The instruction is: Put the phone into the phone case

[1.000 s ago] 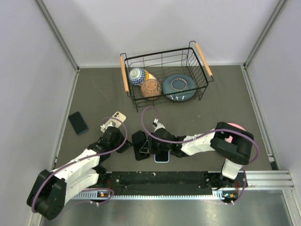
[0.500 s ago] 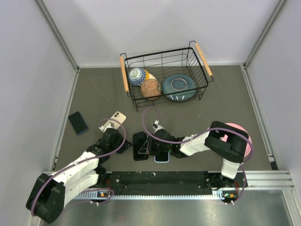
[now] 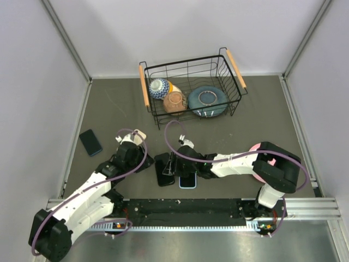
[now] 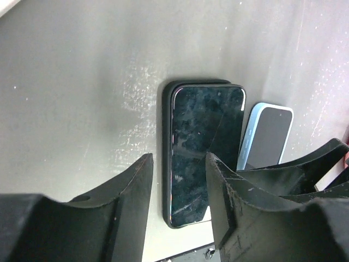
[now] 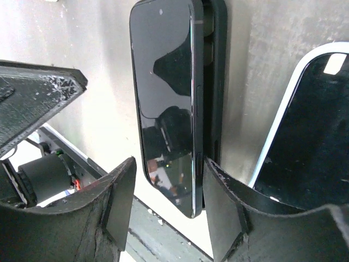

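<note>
Where the two arms meet near the front of the table [image 3: 245, 120], the black phone [image 5: 163, 109] lies in the black phone case [image 5: 215, 82]. One long edge of the phone seems to stand proud of the case wall rather than sit fully down.

The right gripper [image 5: 169, 174] has its jaws spread to either side of the phone's near end. They hide the contact, so I cannot tell whether they press it. The left gripper [image 4: 179, 164] hovers above the same phone, released and empty.

Just beside the case lies a light-blue-rimmed phone [image 4: 267, 136], its near end cut off behind the right jaws. From above, the right wrist covers part of the case.

A dark blue phone [image 3: 90, 142] lies well apart to the left. A wire basket [image 3: 182, 60] holding bowls [image 3: 175, 102] stands at the back.
</note>
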